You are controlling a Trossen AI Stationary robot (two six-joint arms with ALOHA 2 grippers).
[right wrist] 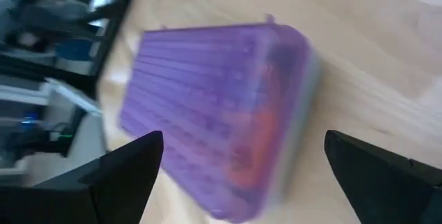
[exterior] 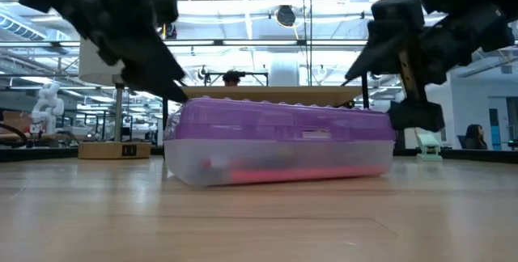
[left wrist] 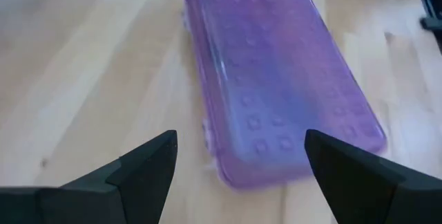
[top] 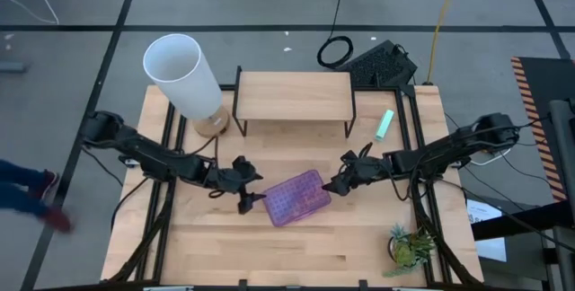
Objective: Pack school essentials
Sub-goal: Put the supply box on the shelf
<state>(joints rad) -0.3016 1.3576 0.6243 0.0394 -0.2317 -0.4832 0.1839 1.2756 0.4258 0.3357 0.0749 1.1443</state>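
A clear plastic case with a purple lid (top: 297, 198) lies shut and flat on the table's middle, slanting from near left to far right. Through its clear wall (exterior: 275, 169) pink and dark school essentials show inside; which ones, I cannot say. My left gripper (top: 249, 199) stands open just above the case's left end (left wrist: 276, 162), its fingers spread less wide than the case. My right gripper (top: 334, 183) stands open at the case's right end (right wrist: 276, 79), a little above the table. Neither gripper touches the case as far as the views show.
A lamp with a white shade (top: 184, 75) stands at the far left, on a wooden foot. A low wooden shelf on black legs (top: 294, 96) spans the far middle. A pale green piece (top: 384, 124) lies at the far right, and a small potted plant (top: 411, 246) stands at the near right corner.
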